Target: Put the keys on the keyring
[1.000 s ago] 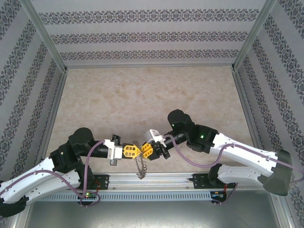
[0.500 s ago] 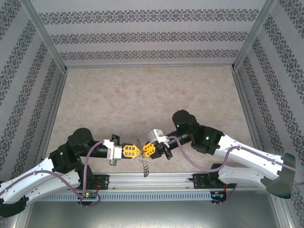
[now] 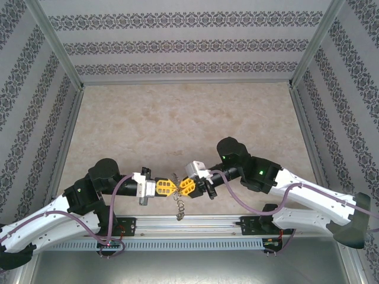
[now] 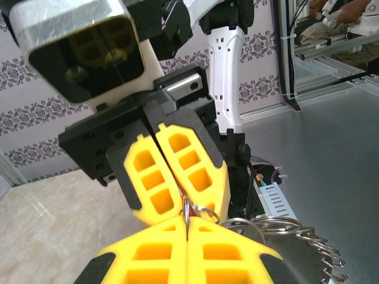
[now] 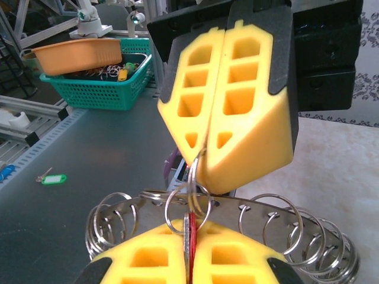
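Threading is judged unfinished: tiny red oblong key (image 5: pixel 189 255) clamped in right pincer (image 5: pixel 190 229), flat grey loop-fringed metal keyring (image 5: pixel 267 208) pinched by left pincer (image 5: pixel 200 158); release remains.

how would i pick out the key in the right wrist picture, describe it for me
Find the two pairs of yellow jaws meeting tip to tip over the near edge of the table. In the right wrist view, the key is the thin red sliver pinched edge-on in the bottom pair, the right arm's own. Around it the keyring is all grey metal and wire loops; the key alone is red.
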Motion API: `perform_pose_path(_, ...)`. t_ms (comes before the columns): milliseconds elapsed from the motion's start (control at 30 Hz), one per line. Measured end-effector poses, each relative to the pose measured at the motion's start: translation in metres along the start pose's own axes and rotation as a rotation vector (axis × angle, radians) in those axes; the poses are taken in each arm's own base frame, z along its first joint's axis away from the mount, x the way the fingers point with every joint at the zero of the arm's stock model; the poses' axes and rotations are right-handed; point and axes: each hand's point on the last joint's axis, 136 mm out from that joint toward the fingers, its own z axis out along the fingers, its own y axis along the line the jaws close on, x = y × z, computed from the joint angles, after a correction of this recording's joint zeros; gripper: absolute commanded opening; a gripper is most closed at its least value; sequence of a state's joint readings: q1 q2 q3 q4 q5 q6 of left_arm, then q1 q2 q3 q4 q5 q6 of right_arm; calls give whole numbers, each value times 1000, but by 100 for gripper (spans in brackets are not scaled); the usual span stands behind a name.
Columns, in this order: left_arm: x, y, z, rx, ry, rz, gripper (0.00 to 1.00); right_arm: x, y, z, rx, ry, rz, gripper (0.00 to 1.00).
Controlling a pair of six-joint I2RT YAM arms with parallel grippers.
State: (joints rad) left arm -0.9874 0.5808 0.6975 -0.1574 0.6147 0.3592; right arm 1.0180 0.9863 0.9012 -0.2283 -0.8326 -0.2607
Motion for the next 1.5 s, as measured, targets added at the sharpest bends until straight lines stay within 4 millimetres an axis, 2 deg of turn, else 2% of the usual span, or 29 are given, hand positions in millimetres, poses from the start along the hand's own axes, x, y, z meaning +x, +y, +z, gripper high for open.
perform_pose_path(100, 5, 2, 1, -11, 21, -9, 0, -3, -2, -7, 35, -6, -9, 0)
perform_pose_path(300, 15, 12, 5, -56, 64, -22, 0, -1, -19, -17, 117, 2, 8, 0)
perform_pose_path(367, 19, 16, 6, -78, 81, -26, 4, 0, -23, -19, 132, 8, 17, 0)
perform_pose_path(500, 29, 26, 6, -143, 100, -34, 36, 1, -41, -23, 178, 25, 62, 0)
perform_pose_path(600, 45, 36, 6, -219, 128, -68, 51, 4, -64, -30, 238, 43, 124, 0)
perform_pose_path(667, 57, 43, 5, -278, 147, -91, 57, 8, -83, -36, 283, 54, 174, 0)
perform_pose_path(700, 65, 47, 4, -309, 164, -105, 73, 10, -97, -41, 312, 56, 207, 0)
perform_pose_path(867, 96, 64, -6, -464, 228, -181, 99, 26, -164, -56, 424, 79, 337, 0)
perform_pose_path(1133, 126, 84, -24, -677, 257, -288, 100, 69, -270, -72, 574, 133, 491, 0)
perform_pose_path(1300, 132, 92, -33, -757, 243, -332, 100, 99, -329, -79, 646, 154, 566, 0)
perform_pose_path(1400, 134, 93, -38, -787, 223, -337, 100, 116, -350, -78, 661, 158, 604, 0)
perform_pose_path(1500, 131, 95, -42, -810, 205, -337, 100, 132, -361, -72, 661, 160, 637, 0)
